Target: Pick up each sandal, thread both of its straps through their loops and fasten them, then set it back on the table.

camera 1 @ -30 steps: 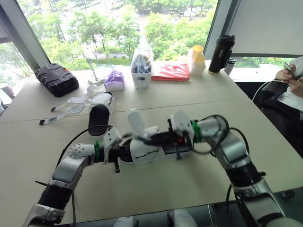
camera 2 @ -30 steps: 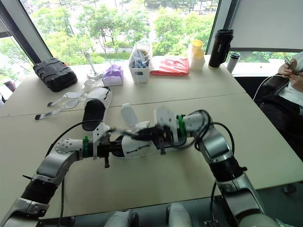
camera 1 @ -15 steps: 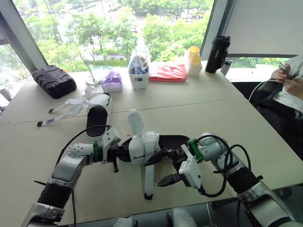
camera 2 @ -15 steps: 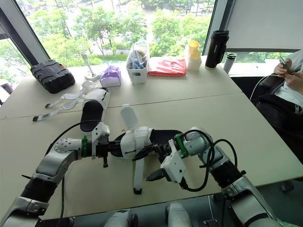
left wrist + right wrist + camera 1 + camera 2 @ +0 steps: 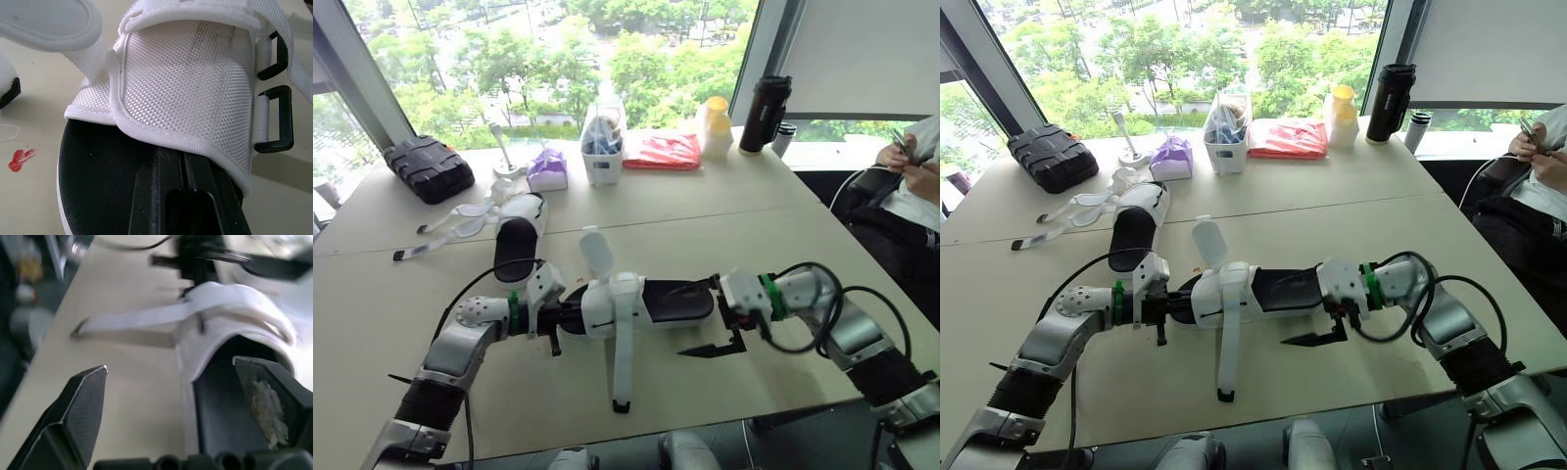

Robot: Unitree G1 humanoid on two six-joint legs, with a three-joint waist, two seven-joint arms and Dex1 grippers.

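**Sandal braced for strap threading**

The left tool (image 5: 556, 318) is clamped on one end of the sandal (image 5: 651, 302), which lies near the front edge of the worktop (image 5: 773, 230). The right tool (image 5: 173, 396) gapes wide just beside the opposite end. One strap (image 5: 623, 362) trails unfastened toward the front edge. The likely next move is to grasp it and feed it through the black loops (image 5: 275, 117).

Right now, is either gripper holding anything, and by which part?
The left gripper clamps the white-strapped, black-soled sandal by its sole's end; the right gripper is open, empty.
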